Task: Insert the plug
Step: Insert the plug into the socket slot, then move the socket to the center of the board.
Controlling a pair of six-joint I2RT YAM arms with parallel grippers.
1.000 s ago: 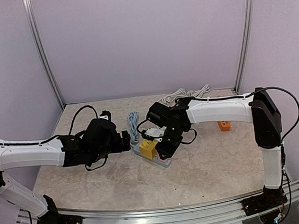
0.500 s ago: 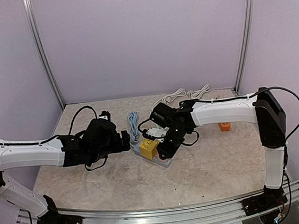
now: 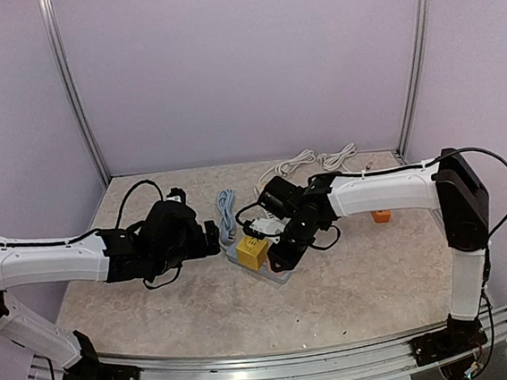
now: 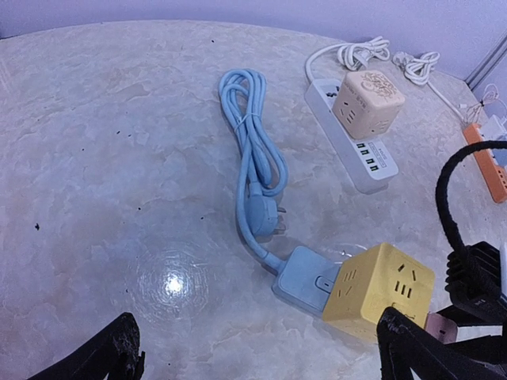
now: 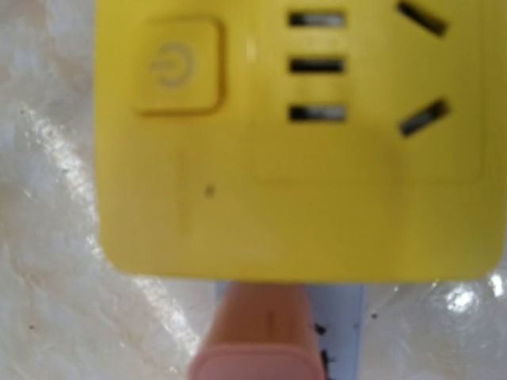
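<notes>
A yellow cube socket (image 3: 252,251) sits on a light blue power strip (image 4: 305,277) at the table's middle. It fills the top of the right wrist view (image 5: 293,142). My right gripper (image 3: 279,249) is at the cube's right side, shut on a pink plug (image 5: 257,340). The plug's tip meets the cube's lower edge; its prongs are hidden, and so are the gripper's fingers in that view. The plug also shows in the left wrist view (image 4: 440,324). My left gripper (image 3: 211,239) is open and empty, just left of the blue strip, with its fingers (image 4: 119,352) wide apart.
The strip's blue cable (image 4: 253,150) lies coiled behind it, its own plug (image 4: 265,214) loose. A white strip (image 4: 379,162) carrying a beige cube (image 4: 368,103) lies further back. White cords (image 3: 309,159) lie at the back wall. An orange strip (image 3: 380,215) lies at the right.
My right arm has shifted slightly to the right while the gripper stays at the yellow cube. The left arm has not moved.
</notes>
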